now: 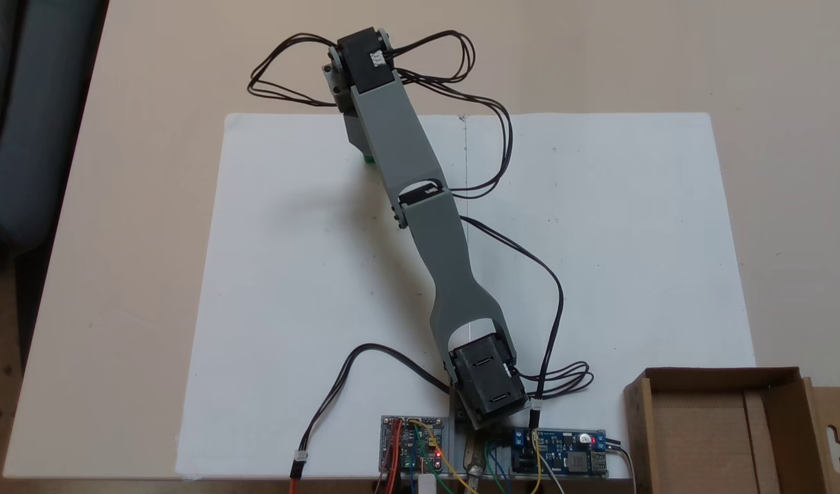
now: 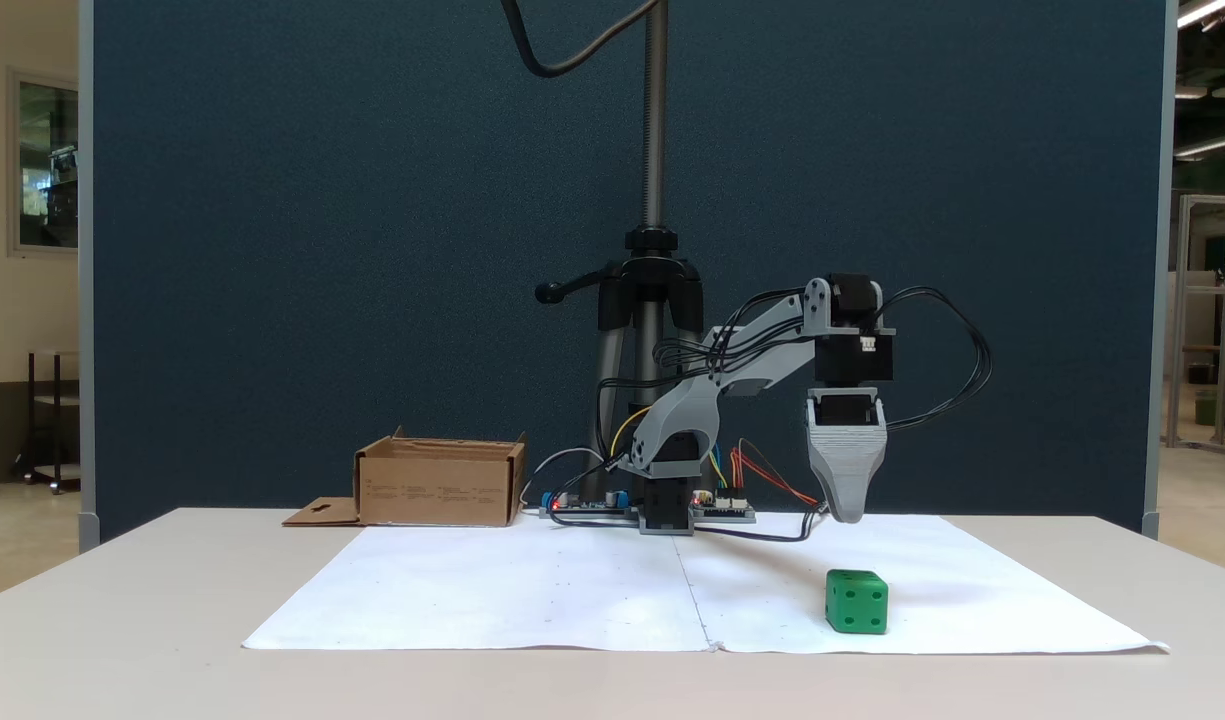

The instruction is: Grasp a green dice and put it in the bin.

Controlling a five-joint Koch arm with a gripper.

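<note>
While the arm reaches out: the claw (image 2: 847,515) points down at a tilt, tip hanging clear above the white paper (image 2: 532,590), holding nothing.
Claw state: cannot tell; in the fixed view from the front one grey tapered jaw hides whatever lies behind it, and from above the arm covers the tip.
Green dice: it rests on the paper (image 2: 857,601), apart from the claw, one four-pip face toward the front camera.
Dice from above: a sliver of green peeks out (image 1: 369,160) at the edge of the arm's grey link, just beside the claw body.
Key relation: the dice lies lower than the tip, roughly under it side to side and toward the front camera; how far toward, I cannot judge.
Long axis: none, it is a cube; its faces look slightly turned to the front camera, so the jaws would need squaring to a pair of faces.
Bin: the cardboard box (image 2: 437,485) stands on the bench (image 2: 122,620) beside the arm's base, well apart from the dice, nothing showing on its visible floor (image 1: 701,439).
Step in hand, as I judge: lining up over the dice before descending.
</note>
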